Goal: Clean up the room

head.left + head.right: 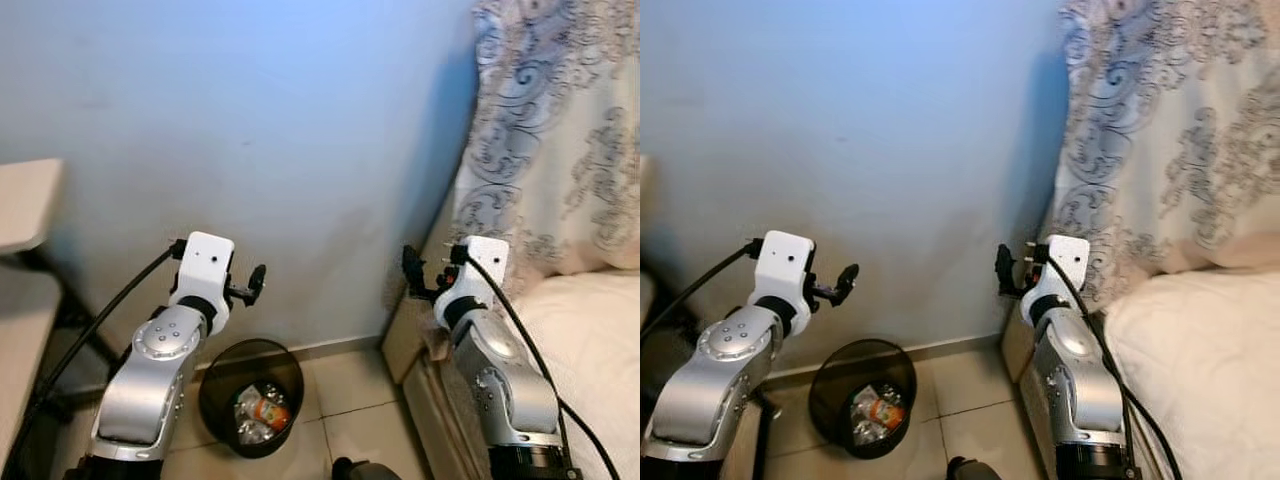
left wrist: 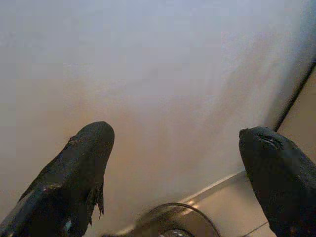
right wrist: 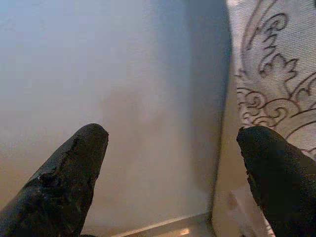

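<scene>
Both raised pincers, left pincer and right pincer, seemingly spread, empty, wall-facing.

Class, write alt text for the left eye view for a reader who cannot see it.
Two silver arms reach toward a blue wall, the left gripper and right gripper both empty, jaws open. A black bin holding trash stands on the tile floor below; a bed and curtain lie right.

Wall blocks ahead; curtain and bed close the right; bin open-topped below.
</scene>
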Tool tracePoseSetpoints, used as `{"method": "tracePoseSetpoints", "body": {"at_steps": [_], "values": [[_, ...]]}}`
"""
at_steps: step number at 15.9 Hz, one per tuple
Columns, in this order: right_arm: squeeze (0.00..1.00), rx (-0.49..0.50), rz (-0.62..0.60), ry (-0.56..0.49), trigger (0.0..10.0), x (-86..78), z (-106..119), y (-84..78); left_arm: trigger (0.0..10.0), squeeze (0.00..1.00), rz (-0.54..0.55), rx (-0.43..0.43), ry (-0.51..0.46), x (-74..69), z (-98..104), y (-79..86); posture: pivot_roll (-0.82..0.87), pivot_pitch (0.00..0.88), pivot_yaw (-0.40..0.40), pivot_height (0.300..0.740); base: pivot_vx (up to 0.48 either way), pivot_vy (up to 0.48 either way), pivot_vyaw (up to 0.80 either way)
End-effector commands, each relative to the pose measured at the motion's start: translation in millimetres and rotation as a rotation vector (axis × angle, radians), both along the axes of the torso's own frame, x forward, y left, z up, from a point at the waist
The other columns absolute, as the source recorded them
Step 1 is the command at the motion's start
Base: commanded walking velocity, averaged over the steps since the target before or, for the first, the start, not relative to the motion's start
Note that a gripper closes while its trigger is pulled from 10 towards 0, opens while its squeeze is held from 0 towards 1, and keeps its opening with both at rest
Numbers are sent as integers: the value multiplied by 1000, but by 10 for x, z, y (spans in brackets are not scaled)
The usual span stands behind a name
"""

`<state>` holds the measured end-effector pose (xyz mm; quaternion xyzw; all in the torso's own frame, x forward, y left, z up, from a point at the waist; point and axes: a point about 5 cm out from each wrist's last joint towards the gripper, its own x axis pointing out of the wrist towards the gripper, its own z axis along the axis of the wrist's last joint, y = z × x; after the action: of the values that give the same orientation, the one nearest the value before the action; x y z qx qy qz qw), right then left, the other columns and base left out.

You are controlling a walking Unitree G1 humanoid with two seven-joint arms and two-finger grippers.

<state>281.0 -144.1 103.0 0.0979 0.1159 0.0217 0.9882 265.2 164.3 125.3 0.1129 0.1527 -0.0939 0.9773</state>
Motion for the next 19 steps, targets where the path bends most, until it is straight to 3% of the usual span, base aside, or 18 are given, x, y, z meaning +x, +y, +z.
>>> {"method": "tracePoseSetpoints", "body": {"at_steps": [1, 7, 19], "values": [[0, -14, 4, -23, 10000, -8, 62, -2, 10000, 0, -20, 23, -8, -5, -3, -17, -90, 0, -23, 740, 0, 0, -800], [0, -18, 2, -15, 10000, -19, 37, -2, 10000, 0, -4, 11, 1, -17, -2, 31, -80, 0, -21, 740, 0, 0, -800], [0, -36, -14, -9, 10000, -9, 31, -18, 10000, 0, 54, 23, -80, 4, 53, 131, -88, 0, -2, 740, 0, 0, -800]]}}
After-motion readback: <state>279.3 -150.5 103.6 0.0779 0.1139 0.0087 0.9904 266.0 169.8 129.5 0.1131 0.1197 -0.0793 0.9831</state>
